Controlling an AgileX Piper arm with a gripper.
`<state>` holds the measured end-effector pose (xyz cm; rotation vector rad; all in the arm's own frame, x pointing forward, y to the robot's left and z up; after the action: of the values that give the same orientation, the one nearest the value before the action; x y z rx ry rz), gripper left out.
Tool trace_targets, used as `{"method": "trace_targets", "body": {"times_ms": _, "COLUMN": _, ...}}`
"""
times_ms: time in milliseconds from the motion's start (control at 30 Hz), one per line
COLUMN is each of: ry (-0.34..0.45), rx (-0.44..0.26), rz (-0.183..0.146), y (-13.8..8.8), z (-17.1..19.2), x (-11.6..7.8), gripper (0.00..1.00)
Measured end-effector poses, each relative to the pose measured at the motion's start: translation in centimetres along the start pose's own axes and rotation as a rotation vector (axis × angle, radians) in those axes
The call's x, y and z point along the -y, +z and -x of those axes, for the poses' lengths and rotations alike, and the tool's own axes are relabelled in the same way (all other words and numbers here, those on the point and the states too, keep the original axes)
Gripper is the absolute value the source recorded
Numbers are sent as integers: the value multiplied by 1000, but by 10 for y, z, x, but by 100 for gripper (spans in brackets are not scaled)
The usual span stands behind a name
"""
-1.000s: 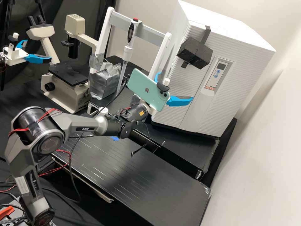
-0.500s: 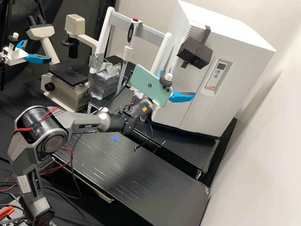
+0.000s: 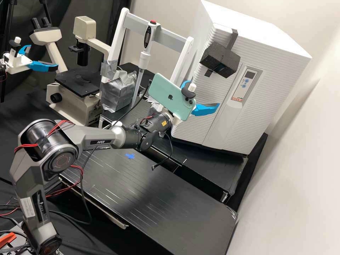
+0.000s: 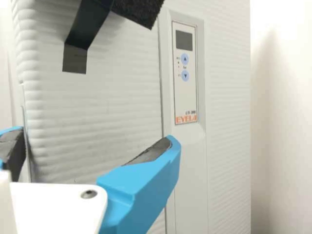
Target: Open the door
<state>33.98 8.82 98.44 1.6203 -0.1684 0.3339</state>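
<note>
The place is a laboratory. A cream-coloured microscope with black twin eyepieces and a flat black stage marks it as one, as does a slender white pipette-like instrument with a red top and a small dark display, beside a white and grey frame. A big white box-shaped cabinet with a ribbed front bears a narrow control panel with two round blue buttons, near a long black worktop.

pale wall, dark drape
</note>
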Motion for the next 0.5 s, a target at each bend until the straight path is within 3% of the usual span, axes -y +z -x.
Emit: {"method": "trace_targets", "body": {"times_ms": 500, "ry": -11, "rx": -8, "rz": 10, "y": -3, "z": -1, "x": 5, "gripper": 0}}
